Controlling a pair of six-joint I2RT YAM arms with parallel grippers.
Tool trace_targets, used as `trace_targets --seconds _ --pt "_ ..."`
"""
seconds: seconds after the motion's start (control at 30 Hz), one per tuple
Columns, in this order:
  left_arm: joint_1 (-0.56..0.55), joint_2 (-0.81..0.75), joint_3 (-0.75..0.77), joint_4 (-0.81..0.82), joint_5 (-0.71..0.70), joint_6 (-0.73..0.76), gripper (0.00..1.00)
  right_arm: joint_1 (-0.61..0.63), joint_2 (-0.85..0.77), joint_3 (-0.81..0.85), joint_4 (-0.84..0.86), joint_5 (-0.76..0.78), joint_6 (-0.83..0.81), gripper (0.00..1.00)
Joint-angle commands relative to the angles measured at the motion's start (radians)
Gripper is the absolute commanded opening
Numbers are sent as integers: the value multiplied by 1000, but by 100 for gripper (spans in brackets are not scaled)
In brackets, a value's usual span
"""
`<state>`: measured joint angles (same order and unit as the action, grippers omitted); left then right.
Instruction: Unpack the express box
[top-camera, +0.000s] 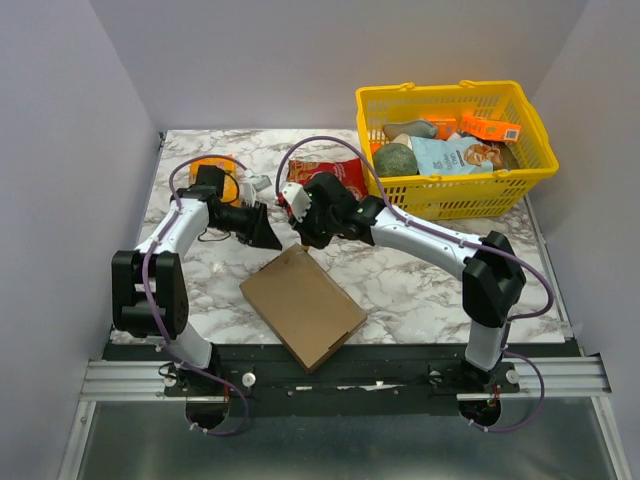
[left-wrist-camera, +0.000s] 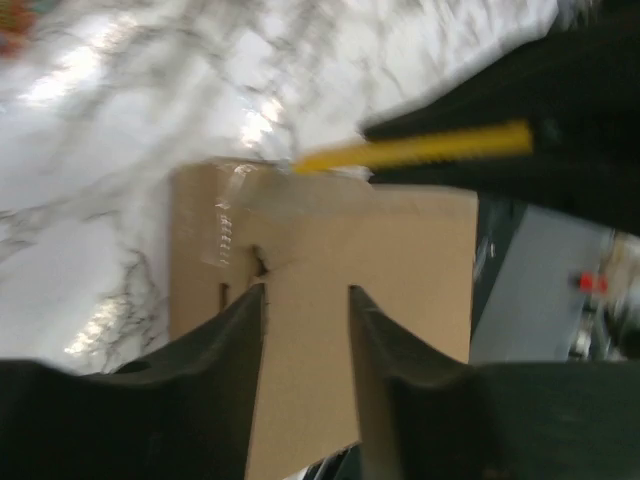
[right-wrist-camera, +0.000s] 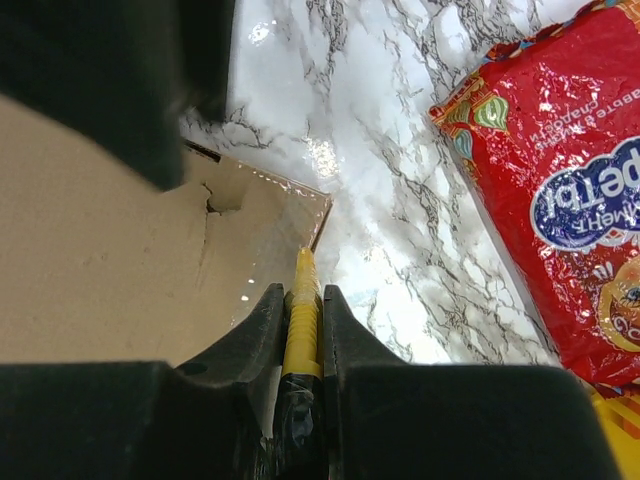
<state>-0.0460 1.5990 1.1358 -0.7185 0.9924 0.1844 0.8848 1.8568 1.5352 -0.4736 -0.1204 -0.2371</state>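
**Black mounting rail (top-camera: 330, 385) first, brown box just behind it**

Both arm bases sit on the rail, at the near edge of a white, grey-veined marble tabletop (top-camera: 420, 280). The flat brown cardboard express box (top-camera: 303, 308) lies on the marble, turned cornerwise, on the near side of both grippers. One of its corners reaches the table's front edge.

The left gripper (left-wrist-camera: 305, 295) hovers over the box with its fingers apart and nothing between them. The right gripper (right-wrist-camera: 300, 295) is clamped on a thin yellow tool (right-wrist-camera: 303, 320), whose tip is at the box's taped far corner.

Beyond the right gripper lies a shiny red snack bag (top-camera: 335, 172). Beyond the left gripper lies an orange packet (top-camera: 215, 168). Far to the right gripper's right, a yellow plastic basket (top-camera: 450, 195) stands in the corner of pale walls that close three sides. Bare marble lies on either side of the box.
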Motion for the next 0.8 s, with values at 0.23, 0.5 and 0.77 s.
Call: trace_targets --seconds 0.23,0.5,0.77 --pt "-66 211 44 -799 178 1236 29 8 74 40 -146 24 10 0" --pt "-46 250 19 -481 97 844 30 23 179 190 -129 -22 5 0" --pt "70 222 -57 -95 -44 380 29 34 291 370 -125 -29 10 1"
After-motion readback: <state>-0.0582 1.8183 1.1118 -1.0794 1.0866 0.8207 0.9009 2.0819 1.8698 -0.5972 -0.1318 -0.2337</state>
